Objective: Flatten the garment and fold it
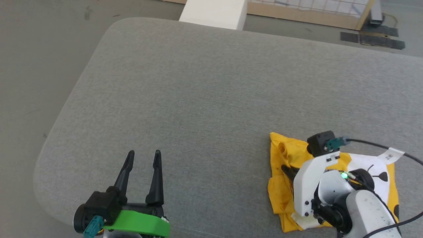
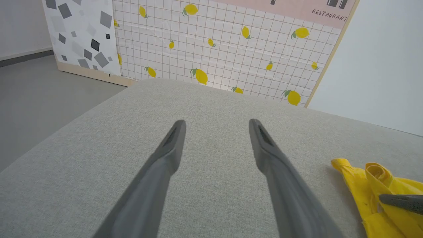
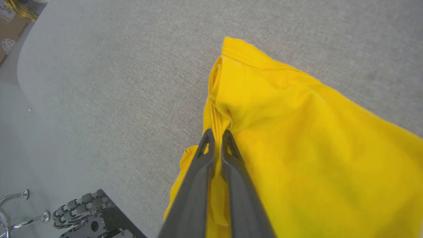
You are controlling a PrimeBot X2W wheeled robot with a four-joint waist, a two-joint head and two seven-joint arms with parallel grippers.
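The mustard-yellow garment [image 1: 281,185] lies bunched in a rough square near the front right of the grey padded table [image 1: 211,82], with a white patch with black marks [image 1: 363,163] on its right part. My right gripper [image 1: 286,170] comes in over it from the right and is shut on a ridge of fabric at its left edge; the right wrist view shows the pinch [image 3: 217,134] on the yellow garment [image 3: 297,138]. My left gripper [image 1: 143,154] hovers open and empty at the front left, well clear of the cloth. In the left wrist view its fingers [image 2: 216,124] spread over bare table, the garment [image 2: 366,188] at the right edge.
A white block [image 1: 214,13] stands beyond the table's far edge. A lemon-patterned panel [image 2: 231,49] stands behind it. Dark mats [image 1: 373,38] lie on the floor at the far right. The table's rounded left corner [image 1: 43,158] drops to grey floor. A cable [image 1: 376,143] trails from my right wrist.
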